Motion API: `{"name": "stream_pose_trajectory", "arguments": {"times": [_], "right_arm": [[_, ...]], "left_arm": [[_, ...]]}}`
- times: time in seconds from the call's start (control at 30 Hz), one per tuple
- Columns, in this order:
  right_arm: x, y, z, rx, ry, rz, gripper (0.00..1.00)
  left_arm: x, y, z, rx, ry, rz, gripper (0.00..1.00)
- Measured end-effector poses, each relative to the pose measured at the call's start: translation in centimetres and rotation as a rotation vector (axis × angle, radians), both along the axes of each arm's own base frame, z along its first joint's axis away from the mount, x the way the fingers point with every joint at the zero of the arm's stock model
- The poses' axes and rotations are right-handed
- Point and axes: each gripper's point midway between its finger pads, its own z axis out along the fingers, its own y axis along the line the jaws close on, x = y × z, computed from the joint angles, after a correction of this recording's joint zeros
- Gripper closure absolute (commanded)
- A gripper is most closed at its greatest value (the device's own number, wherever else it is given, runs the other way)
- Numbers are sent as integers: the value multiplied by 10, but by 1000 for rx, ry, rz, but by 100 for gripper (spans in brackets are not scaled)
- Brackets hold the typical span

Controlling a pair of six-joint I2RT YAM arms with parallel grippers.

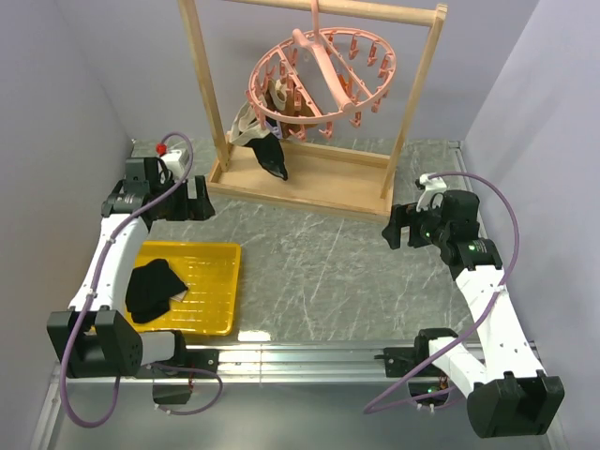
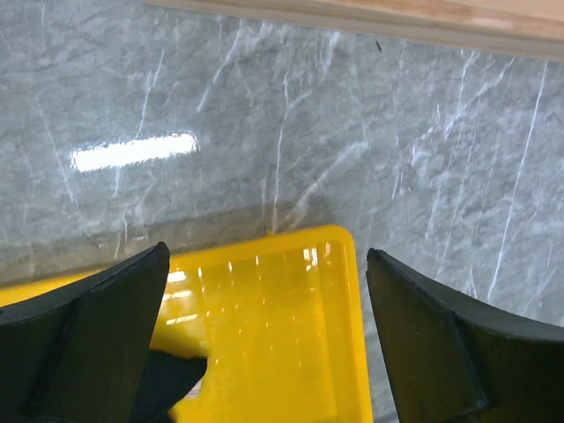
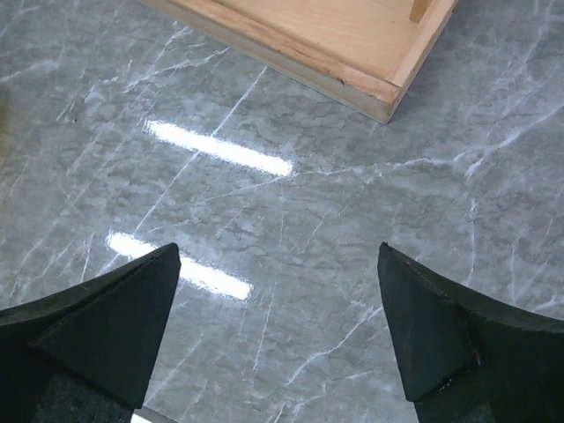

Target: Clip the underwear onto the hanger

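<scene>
Left gripper (image 2: 266, 260) wide open, empty, over tray (image 2: 345, 264) corner; my right gripper (image 3: 278, 256) wide over bench (image 3: 370, 211). Underwear (image 1: 153, 289) lies in tray, hanger (image 1: 323, 80) hangs on rack (image 1: 202, 84). Pickup not begun: I'd lower left onto underwear.

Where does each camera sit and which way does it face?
Top external: above and behind the bases, looking forward and down at the hanger, rack and yellow tray; both arms show.
Left wrist: on the left arm, facing down past the open left gripper at the tray's corner.
Right wrist: on the right arm, facing down past the open right gripper at the table.
Shared: both wrist views catch the rack's base.
</scene>
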Motion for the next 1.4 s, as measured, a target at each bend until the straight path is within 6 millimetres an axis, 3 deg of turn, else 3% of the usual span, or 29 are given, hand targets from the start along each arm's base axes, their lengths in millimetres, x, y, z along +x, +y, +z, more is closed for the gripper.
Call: {"name": "stream_pose_trajectory", "arguments": {"times": [0.1, 0.23, 0.3, 0.37, 0.43, 0.6, 0.73, 0.93, 1.03, 1.2, 1.4], "right_arm": [[-1, 0, -1, -3, 3, 5, 0], [-4, 1, -4, -10, 16, 18, 0], [-5, 0, -6, -15, 25, 23, 0], [-5, -1, -9, -24, 35, 19, 0], [-5, -4, -12, -37, 45, 14, 0], [-3, -12, -20, -77, 70, -12, 0], [-2, -13, -21, -86, 72, -14, 0], [-1, -9, -14, -81, 45, 20, 0], [-2, -7, -9, -74, 20, 31, 0], [0, -5, -5, -66, 3, 41, 0], [0, -5, -5, -67, 2, 40, 0]], "left_arm": [[-3, 2, 11, 12, 0, -12, 1], [8, 11, 60, 28, -73, -34, 1], [12, 23, 78, 21, -100, -33, 1], [11, 49, 83, 21, -94, 2, 1], [5, 77, 74, 20, -47, 48, 1], [-29, 140, 33, 25, 133, 133, 1], [-62, 170, 6, 76, 227, 150, 1], [-100, 199, -21, 144, 310, 94, 1], [-113, 205, -36, 189, 335, 23, 1], [-134, 189, -75, 169, 402, -99, 2], [-149, 187, -110, 181, 459, -117, 1]]}}
